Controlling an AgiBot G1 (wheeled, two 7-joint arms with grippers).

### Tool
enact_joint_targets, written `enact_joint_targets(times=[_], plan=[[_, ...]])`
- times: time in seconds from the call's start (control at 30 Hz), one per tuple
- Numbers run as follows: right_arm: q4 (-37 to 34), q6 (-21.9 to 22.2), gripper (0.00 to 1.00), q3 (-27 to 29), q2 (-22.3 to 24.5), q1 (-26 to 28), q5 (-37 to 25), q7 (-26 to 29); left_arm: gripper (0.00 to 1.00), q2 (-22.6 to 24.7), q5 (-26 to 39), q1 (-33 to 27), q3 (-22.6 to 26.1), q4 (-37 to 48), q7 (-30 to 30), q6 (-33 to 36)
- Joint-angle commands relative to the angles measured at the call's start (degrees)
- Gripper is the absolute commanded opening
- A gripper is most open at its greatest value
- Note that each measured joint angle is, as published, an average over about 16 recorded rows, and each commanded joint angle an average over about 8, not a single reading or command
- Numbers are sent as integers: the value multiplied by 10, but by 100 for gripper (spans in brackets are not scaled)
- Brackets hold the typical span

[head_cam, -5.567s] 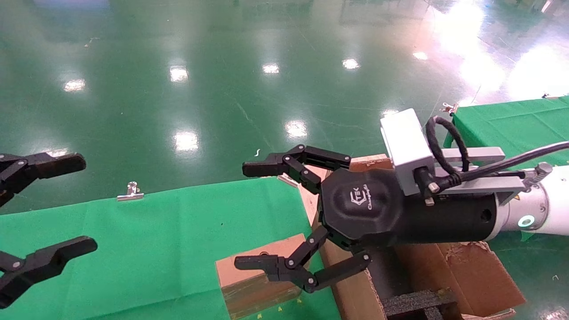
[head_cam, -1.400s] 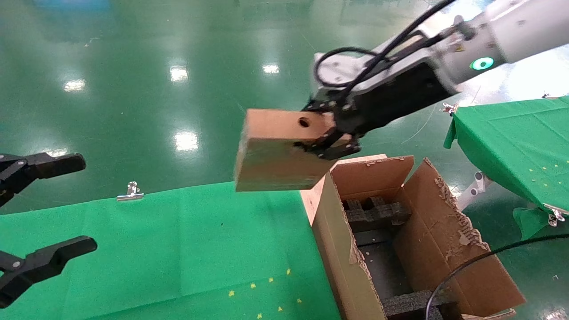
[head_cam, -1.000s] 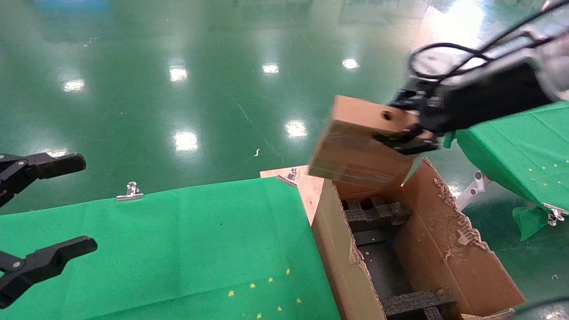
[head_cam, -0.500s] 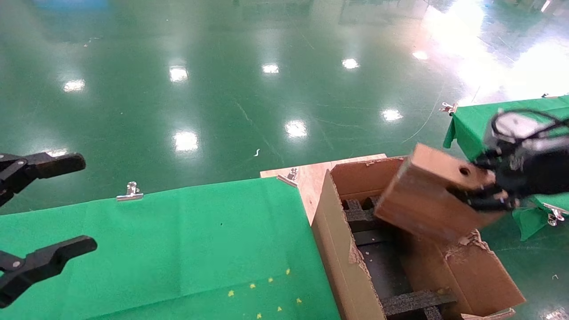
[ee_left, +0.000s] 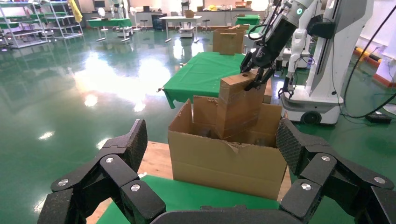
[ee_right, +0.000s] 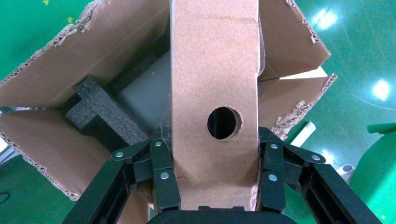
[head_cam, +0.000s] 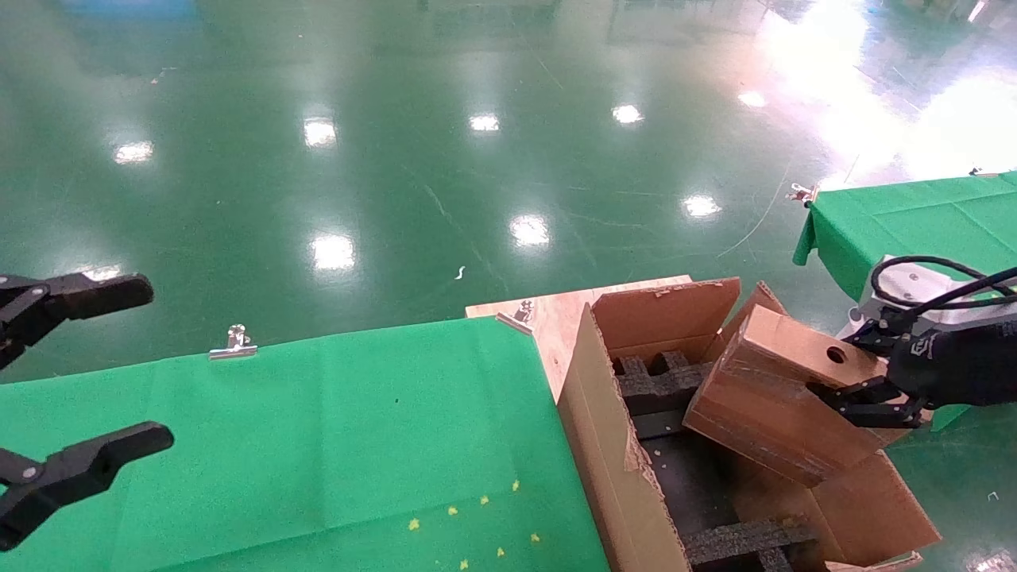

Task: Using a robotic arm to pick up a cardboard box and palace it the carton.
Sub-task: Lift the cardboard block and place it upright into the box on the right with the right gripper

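Note:
My right gripper [head_cam: 862, 369] is shut on the cardboard box [head_cam: 775, 405], a flat brown box with a round hole, and holds it tilted with its lower end inside the open carton [head_cam: 612, 445]. In the right wrist view the fingers [ee_right: 163, 172] clamp both sides of the box [ee_right: 212, 70] above the carton [ee_right: 107, 56] and its black foam inserts [ee_right: 100, 112]. The left wrist view shows the robotic arm [ee_left: 280, 32] holding the box [ee_left: 240, 105] in the carton [ee_left: 224, 161]. My left gripper [head_cam: 75, 381] is open and empty at the far left.
A green-clothed table [head_cam: 318, 445] lies left of the carton, with a metal clip [head_cam: 233, 342] on its far edge. A second green table [head_cam: 914, 218] stands at the right. A wooden board [head_cam: 548, 314] shows behind the carton. Glossy green floor lies beyond.
My right gripper lifted the cardboard box off the green table, carried it right over the carton, and has lowered it so its lower end is now inside. The left gripper has not moved.

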Motion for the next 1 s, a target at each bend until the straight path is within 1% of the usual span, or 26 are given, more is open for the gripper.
enact_joint_targets(times=[0.03, 0.17, 0.3, 0.4, 0.53, 0.63, 0.73, 0.83, 1.0], plan=[[1, 1, 0, 0, 0, -1, 0, 0, 100, 0, 0, 0, 0, 0, 0, 0], [-4, 1, 0, -1, -4, -2, 2, 4, 100, 0, 0, 0, 0, 0, 0, 0], [0, 22, 0, -12, -7, -22, 6, 37, 100, 0, 0, 0, 0, 0, 0, 0], [17, 55, 0, -28, -6, -48, -1, 88, 100, 0, 0, 0, 0, 0, 0, 0], [42, 106, 0, -49, -2, -80, -30, 169, 100, 0, 0, 0, 0, 0, 0, 0], [49, 134, 0, -60, -3, -97, -49, 230, 100, 0, 0, 0, 0, 0, 0, 0], [50, 147, 0, -66, -4, -106, -56, 285, 100, 0, 0, 0, 0, 0, 0, 0], [50, 150, 0, -68, -4, -110, -56, 331, 100, 0, 0, 0, 0, 0, 0, 0], [49, 152, 0, -65, -4, -106, -62, 391, 100, 0, 0, 0, 0, 0, 0, 0]])
